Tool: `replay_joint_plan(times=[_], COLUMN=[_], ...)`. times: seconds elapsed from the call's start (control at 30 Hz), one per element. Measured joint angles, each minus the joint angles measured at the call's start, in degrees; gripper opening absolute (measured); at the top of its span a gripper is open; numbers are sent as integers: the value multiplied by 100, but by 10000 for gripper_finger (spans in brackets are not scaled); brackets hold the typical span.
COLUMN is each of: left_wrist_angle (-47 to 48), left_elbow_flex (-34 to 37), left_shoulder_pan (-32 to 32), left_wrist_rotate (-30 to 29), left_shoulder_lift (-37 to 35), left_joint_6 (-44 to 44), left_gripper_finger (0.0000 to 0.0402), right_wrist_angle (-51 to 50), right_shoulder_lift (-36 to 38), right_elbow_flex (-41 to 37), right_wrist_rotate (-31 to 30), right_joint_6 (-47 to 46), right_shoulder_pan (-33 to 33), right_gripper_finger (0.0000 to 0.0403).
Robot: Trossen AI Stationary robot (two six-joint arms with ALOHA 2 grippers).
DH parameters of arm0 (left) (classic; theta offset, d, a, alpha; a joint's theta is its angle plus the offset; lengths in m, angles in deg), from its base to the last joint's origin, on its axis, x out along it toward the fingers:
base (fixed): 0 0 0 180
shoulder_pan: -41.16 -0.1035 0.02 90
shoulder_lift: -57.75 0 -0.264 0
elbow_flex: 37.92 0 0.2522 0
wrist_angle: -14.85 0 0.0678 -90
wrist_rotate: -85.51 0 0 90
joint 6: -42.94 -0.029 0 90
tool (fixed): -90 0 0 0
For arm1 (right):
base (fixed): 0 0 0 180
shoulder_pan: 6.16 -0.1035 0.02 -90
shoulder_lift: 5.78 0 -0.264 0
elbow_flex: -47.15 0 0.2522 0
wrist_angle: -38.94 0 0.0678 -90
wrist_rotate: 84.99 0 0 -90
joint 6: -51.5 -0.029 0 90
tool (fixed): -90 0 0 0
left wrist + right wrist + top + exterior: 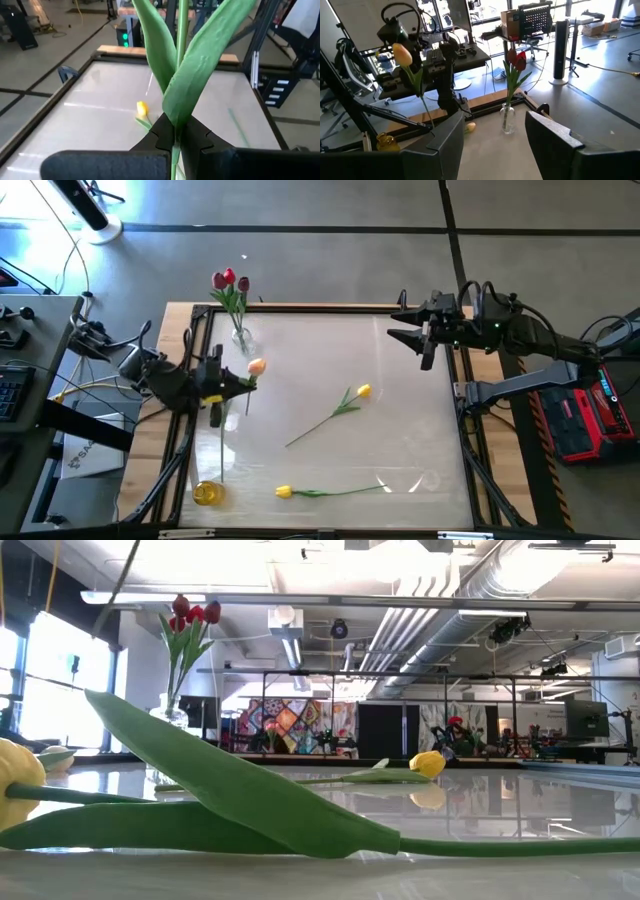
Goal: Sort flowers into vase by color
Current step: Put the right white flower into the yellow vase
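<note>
My left gripper [243, 383] is over the table's left side, shut on a tulip with a yellow-orange head [257, 366], also seen in the right wrist view [402, 54]. A clear vase [241, 338] near the far-left corner holds red tulips [229, 280]. A small yellow vase [207, 492] stands near the left near corner. Two yellow tulips lie flat on the table, one mid-table [362, 390] and one near the front edge [283, 492]. My right gripper [405, 332] hangs open above the far right edge, holding nothing. My left gripper pinches the tulip's thin green stem [175, 145] between its two fingers, just below where the leaves [195, 75] branch off. The fingers come in about level from the table's left, lying across the stem. The tulip is lifted clear and roughly upright, head up, its lower stem [427, 110] hanging below the fingers.
The table has a shiny white top with a dark frame [330, 308] around it. The front tulip's broad leaf [230, 780] fills the low view. Cables and equipment [30, 330] sit off the table's left; a red unit [590, 415] sits off its right.
</note>
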Motion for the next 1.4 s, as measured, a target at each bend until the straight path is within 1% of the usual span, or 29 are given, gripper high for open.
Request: replay_joint_plan(times=[0.17, 0.37, 0.47, 0.53, 0.7, 0.8, 0.87, 0.97, 1.1, 1.23, 1.33, 1.4], left_wrist_angle=[11, 636, 564, 466, 29, -293, -484, -748, -1218, -1937, -2389, -2488], left_elbow_flex=[313, 600, 701, 705, 703, 703, 701, 699, 699, 699, 699, 697], left_shoulder_pan=[420, 1171, 1572, 1788, 2201, 2419, 2557, 2749, 2956, 3133, 3305, 3434], left_wrist_rotate=[-384, -886, -738, -470, 333, 653, 750, 809, 821, 831, 920, 938], left_shoulder_lift=[-302, -1024, -1318, -1449, -1605, -1596, -1553, -1433, -1145, -775, -562, -433], left_joint_6=[425, 1414, 1595, 1585, 1176, 893, 718, 486, -29, -465, -467, -271], left_gripper_finger=[0, 0, 0, 0, 0, 0, 0, 0, 0, 0, 0, 0], right_wrist_angle=[0, 0, 0, 0, 0, 0, 0, 0, 0, 0, 0, 0], right_shoulder_lift=[0, 0, 0, 0, 0, 0, 0, 0, 0, 0, 0, 0], right_elbow_flex=[0, 0, 0, 0, 0, 0, 0, 0, 0, 0, 0, 0], right_wrist_rotate=[0, 1, 0, 0, 1, 0, 1, 1, 1, 0, 0, 0], right_joint_6=[0, 0, 0, 0, 0, 0, 0, 0, 0, 0, 0, 0], right_shoulder_pan=[0, 0, 0, 0, 0, 0, 0, 0, 0, 0, 0, 0], right_gripper_finger=[199, 199, 199, 199, 199, 199, 199, 199, 199, 199, 199, 199])
